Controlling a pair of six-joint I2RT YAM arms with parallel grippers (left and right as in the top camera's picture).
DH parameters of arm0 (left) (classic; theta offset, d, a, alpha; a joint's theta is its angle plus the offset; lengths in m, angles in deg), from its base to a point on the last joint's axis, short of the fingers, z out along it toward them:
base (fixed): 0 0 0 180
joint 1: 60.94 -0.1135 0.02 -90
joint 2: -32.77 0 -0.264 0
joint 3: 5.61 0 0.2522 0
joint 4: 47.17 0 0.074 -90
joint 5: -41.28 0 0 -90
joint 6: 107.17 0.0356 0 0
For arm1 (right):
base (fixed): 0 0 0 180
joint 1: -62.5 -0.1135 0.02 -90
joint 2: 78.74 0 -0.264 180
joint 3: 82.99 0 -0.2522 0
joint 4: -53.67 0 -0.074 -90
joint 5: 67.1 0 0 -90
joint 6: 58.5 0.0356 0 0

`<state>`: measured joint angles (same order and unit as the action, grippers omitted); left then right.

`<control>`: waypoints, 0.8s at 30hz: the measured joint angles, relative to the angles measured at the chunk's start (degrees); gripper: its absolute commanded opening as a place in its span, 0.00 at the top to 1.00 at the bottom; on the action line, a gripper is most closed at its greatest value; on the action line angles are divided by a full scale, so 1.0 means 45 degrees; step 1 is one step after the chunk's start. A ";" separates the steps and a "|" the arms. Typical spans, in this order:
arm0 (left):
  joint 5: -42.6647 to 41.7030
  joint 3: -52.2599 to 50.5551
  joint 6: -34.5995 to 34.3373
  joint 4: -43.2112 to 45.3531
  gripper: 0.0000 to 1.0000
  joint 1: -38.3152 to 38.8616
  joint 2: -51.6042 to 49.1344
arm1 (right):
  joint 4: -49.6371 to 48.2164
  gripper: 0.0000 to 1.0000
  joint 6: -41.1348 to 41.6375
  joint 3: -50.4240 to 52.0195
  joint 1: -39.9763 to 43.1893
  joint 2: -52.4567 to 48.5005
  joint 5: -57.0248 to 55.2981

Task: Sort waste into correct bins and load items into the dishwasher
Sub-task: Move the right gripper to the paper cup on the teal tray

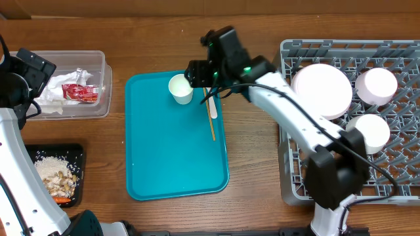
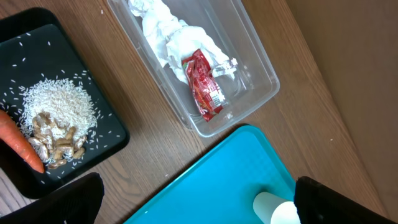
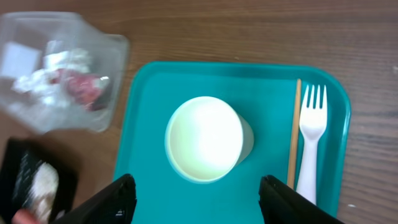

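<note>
A white cup stands upright on the teal tray, with a white fork and a wooden stick beside it. My right gripper is open just above and beside the cup, empty; the fork lies to its right. The clear box holds white napkins and a red wrapper. The black tray holds rice and a carrot piece. My left gripper is open and empty at the far left. The grey rack holds a pale-pink plate and two bowls.
The teal tray sits mid-table between the bins and the rack. Wooden table surface surrounds everything. The right arm stretches from the front right across the rack's left side.
</note>
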<state>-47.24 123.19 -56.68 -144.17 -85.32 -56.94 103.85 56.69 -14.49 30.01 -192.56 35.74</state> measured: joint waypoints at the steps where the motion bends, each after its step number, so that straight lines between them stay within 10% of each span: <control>1: 0.0000 0.0000 0.0000 0.0005 0.00 0.0000 0.0000 | -0.0248 0.35 0.0214 0.0000 -0.0131 -0.0393 -0.0233; 24: 0.0000 0.0000 0.0000 0.0005 0.00 0.0000 0.0000 | -0.0442 0.46 0.1117 0.0005 -0.0593 -0.1787 -0.1341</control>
<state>-47.24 123.19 -56.68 -144.15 -85.32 -56.94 101.86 61.71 -14.46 27.34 -200.61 29.71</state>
